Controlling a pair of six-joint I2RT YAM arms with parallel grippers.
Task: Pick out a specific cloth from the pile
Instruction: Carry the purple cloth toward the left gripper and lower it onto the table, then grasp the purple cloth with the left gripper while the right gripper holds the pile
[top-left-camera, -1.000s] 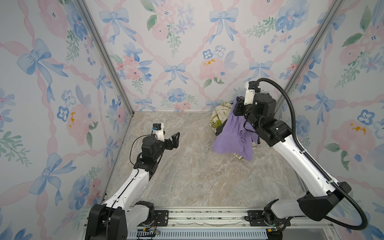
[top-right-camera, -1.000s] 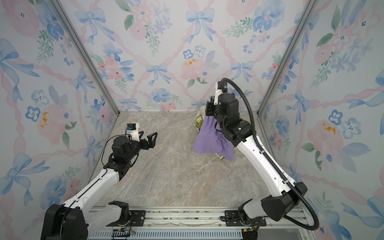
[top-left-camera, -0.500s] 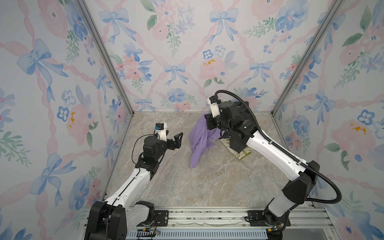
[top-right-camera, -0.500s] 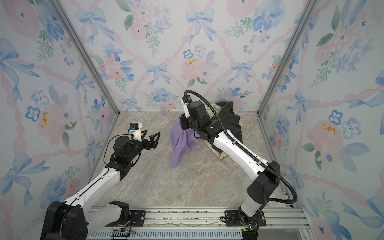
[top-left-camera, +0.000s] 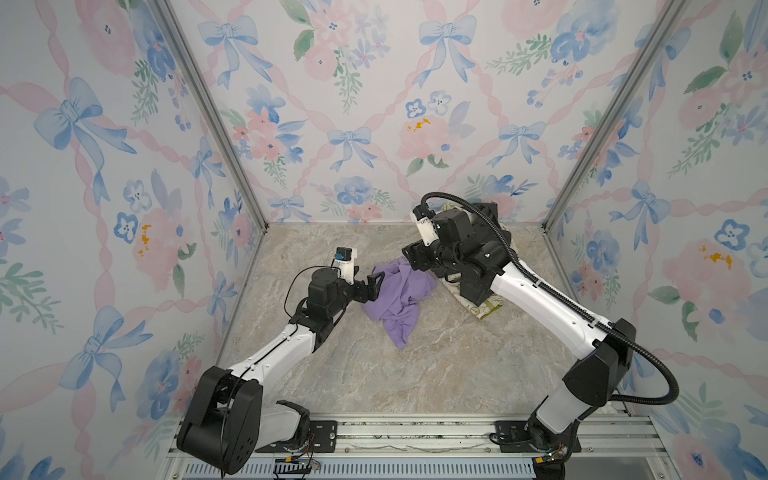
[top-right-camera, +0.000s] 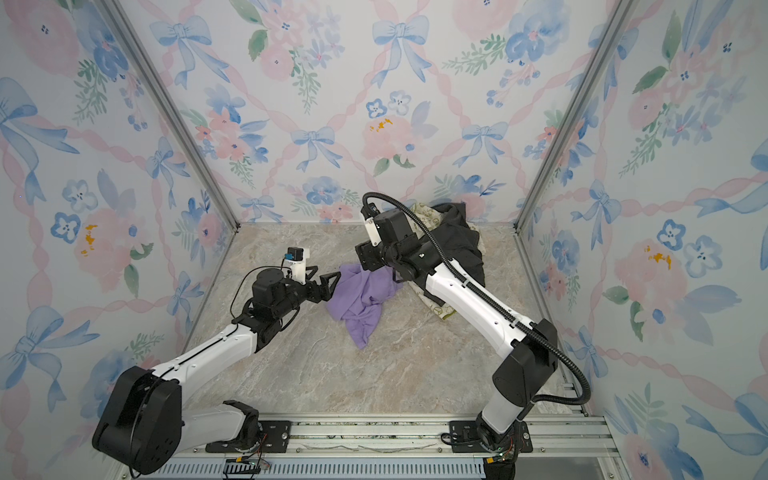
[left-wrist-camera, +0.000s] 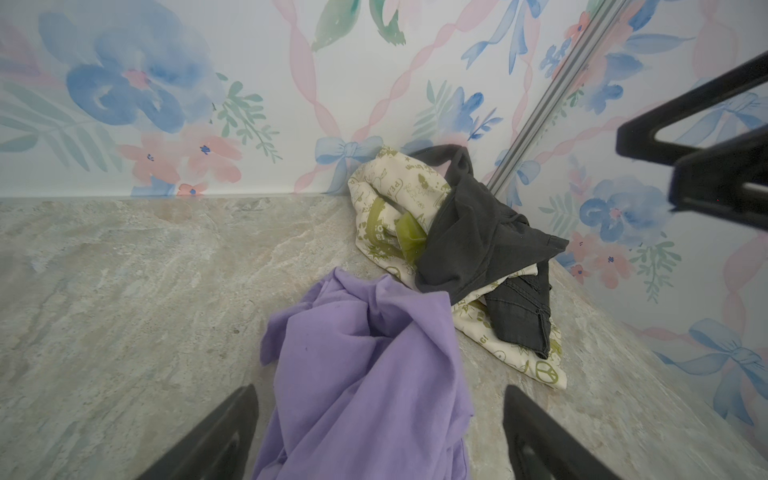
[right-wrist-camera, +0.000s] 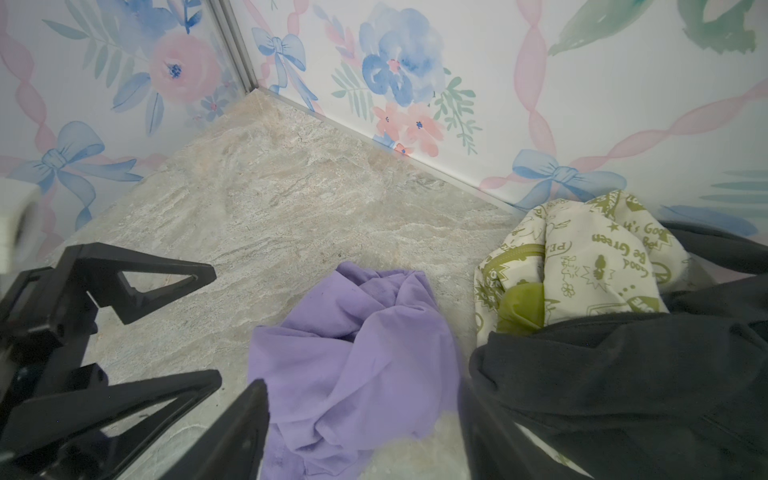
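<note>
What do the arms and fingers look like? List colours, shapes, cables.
Left arm and right arm: white link shells, black joints and bases. Fingers black, triangular, with cut-outs. Ribbed black hose along the right arm; thin black wire at the left wrist.

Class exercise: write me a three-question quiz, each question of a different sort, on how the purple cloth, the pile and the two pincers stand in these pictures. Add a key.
1. True or false: the purple cloth hangs clamped in the right pincer.
2. Which cloth lies uppermost on the pile? A. dark grey cloth B. cream cloth with green print C. purple cloth
3. Short answer: how do the jaws of the left pincer stand?

Key
1. False: it lies loose on the table, between the two open pincers.
2. A.
3. Open, wide apart.
</note>
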